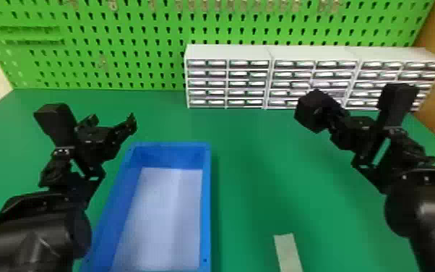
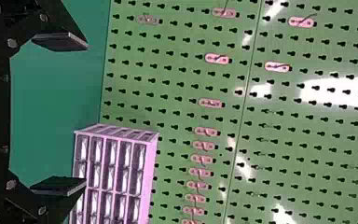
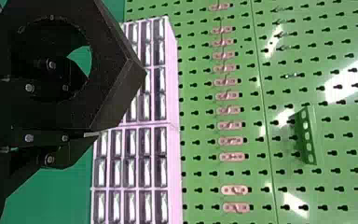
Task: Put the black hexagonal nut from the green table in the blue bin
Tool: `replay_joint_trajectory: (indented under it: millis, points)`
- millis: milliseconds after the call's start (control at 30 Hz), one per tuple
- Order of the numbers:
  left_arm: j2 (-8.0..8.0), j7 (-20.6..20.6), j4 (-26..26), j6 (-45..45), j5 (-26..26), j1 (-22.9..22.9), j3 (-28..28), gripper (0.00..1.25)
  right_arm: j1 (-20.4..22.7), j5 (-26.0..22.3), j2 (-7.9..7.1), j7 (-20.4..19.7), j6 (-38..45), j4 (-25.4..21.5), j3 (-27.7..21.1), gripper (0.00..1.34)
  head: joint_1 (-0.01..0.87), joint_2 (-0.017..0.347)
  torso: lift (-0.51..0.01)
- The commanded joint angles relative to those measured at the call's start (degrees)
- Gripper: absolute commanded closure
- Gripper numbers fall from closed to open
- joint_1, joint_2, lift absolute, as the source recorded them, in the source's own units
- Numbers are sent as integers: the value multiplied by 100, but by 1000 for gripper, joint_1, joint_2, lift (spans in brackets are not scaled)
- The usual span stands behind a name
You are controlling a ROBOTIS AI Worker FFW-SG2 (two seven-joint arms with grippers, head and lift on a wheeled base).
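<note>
The black hexagonal nut (image 1: 310,111) is held above the green table (image 1: 249,159), to the right of the blue bin (image 1: 206,202), by my right gripper (image 1: 334,117). In the right wrist view the nut (image 3: 114,88), with its round hole, covers part of the right gripper (image 3: 83,135), whose fingers are shut on it. My left gripper (image 1: 112,121) is by the bin's far left corner; in the left wrist view the left gripper (image 2: 63,113) stands open, nothing between its fingers.
White drawer cabinets (image 1: 227,52) line the table's back right. Behind rises a green pegboard (image 1: 119,36) with small hooks. A pale strip (image 1: 287,251) lies at the near edge, right of the bin. A whitish sheet (image 1: 162,217) covers the bin's floor.
</note>
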Motion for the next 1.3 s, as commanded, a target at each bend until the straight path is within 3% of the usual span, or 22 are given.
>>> replay_joint_trajectory:
  millis: [0,533,967,1267]
  points:
    - [-15,3,0,0,0,0,-13,245,-54,-106,-54,0,-3,7,156,1050,686,51,-97]
    - [-15,12,0,0,9,0,-13,245,-239,-352,-168,9,164,77,596,1053,686,51,-97]
    - [-15,12,9,0,9,9,13,245,-441,-598,-168,71,243,235,956,1055,686,51,-97]
    - [-15,12,9,0,0,9,13,245,-564,-659,-71,246,348,358,1193,1055,686,51,-97]
